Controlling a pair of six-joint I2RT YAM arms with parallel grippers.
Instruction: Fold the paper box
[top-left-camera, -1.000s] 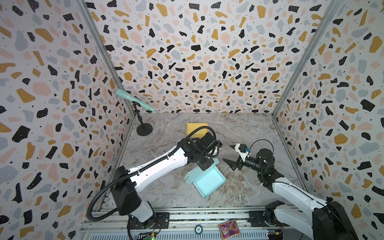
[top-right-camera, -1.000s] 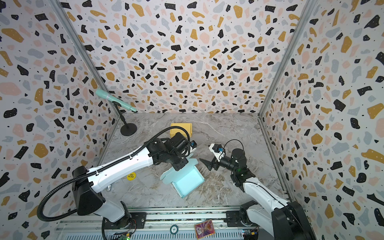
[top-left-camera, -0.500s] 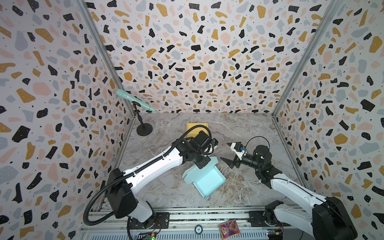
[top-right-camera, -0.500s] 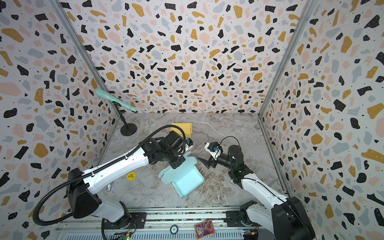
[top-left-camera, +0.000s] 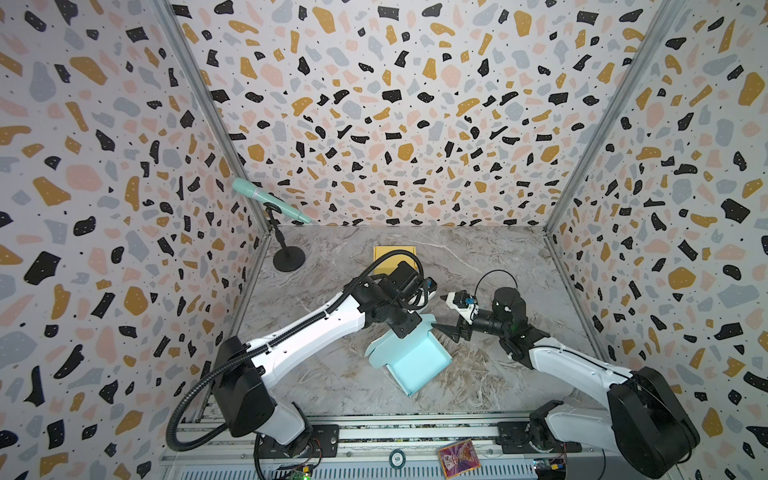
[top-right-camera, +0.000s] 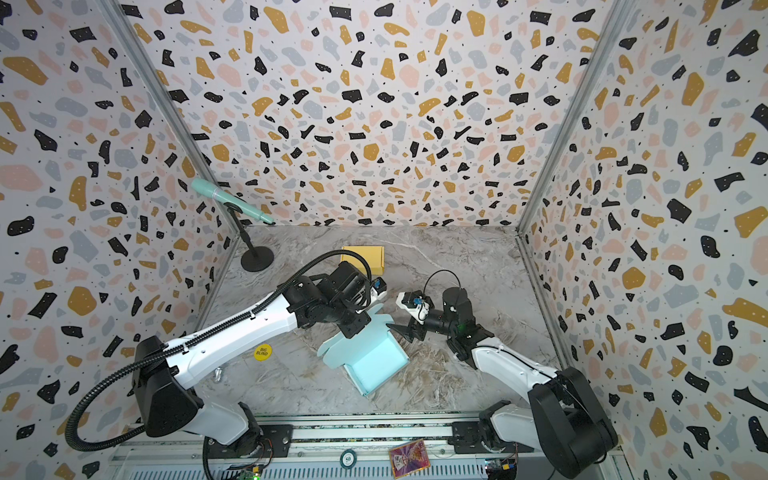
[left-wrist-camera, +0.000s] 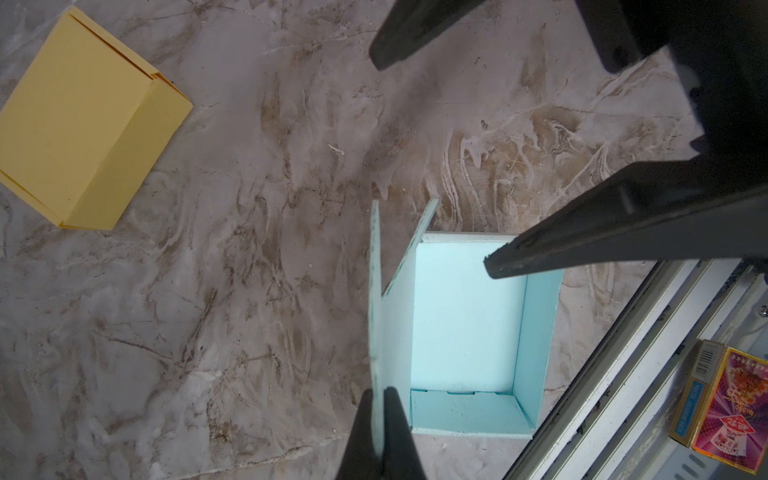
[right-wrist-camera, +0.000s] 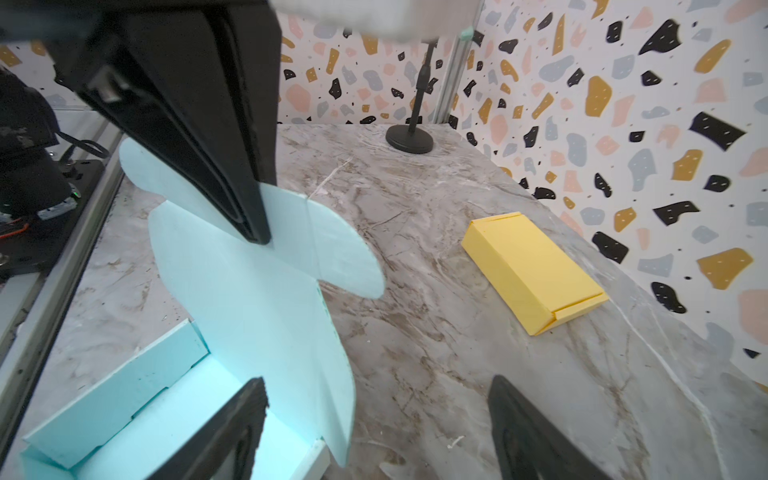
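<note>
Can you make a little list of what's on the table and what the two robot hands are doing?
Blue box: open, its lid standing up
Left hand: shut, pinching the lid
Right hand: open beside the lid, holding nothing
Yellow box: closed, lying at the back of the table
Microphone: on a black stand in the back left corner

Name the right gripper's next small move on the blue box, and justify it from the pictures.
Probably ease the right gripper forward and close on the edge of the lid near its rounded ear flap, to tuck it inward. The left gripper pinches the lid upright over the open blue box; the right jaws stand open, facing that edge.
</note>
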